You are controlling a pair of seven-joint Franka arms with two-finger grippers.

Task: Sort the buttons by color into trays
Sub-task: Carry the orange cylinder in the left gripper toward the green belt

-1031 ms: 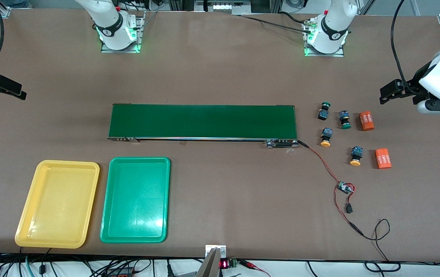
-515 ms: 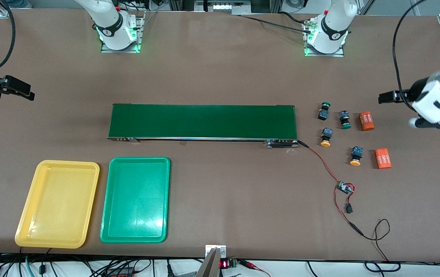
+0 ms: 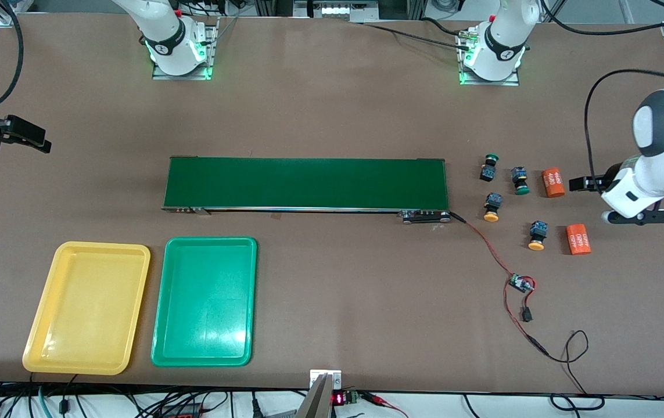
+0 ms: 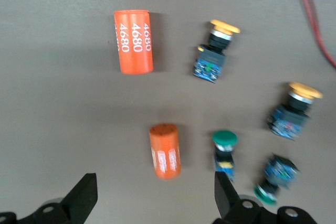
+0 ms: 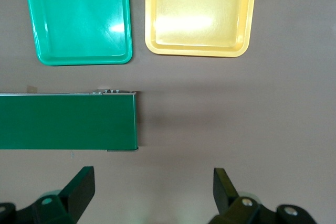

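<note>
The right tool [image 3: 41, 143] hangs over bare worktop [image 3: 332, 104] at the right arm's end, its two fingers [image 5: 79, 187] spread wide with nothing between them. Below it, nearer the front camera, lie the two trays side by side: the yellow tray [image 3: 35, 348], and just beside it, toward the left arm's end, the green tray [image 3: 160, 325]. Neither holds anything. The long dark green belt [image 3: 306, 183] stretches across the middle of the worktop, its nearest end a short way from the right tool.

Past the belt's other end sit the buttons, all on the worktop. One green button [image 3: 488, 166] and one yellow button [image 3: 492, 207] lie closest to the belt. Then come the second green button [image 3: 519, 180] and the second yellow button [image 3: 537, 235]. Two orange cylinders with white print follow: one cylinder [image 3: 553, 182] just beside the second green button, the other cylinder [image 3: 578, 239] beside the second yellow button. A red wire [image 3: 485, 244] runs from the belt to a small circuit board [image 3: 520, 283].

The left tool [image 3: 577, 184] hovers just beside the first orange cylinder, well above the worktop, fingers [image 4: 84, 198] spread apart and empty. Its wrist view looks down on both cylinders and all four buttons.
</note>
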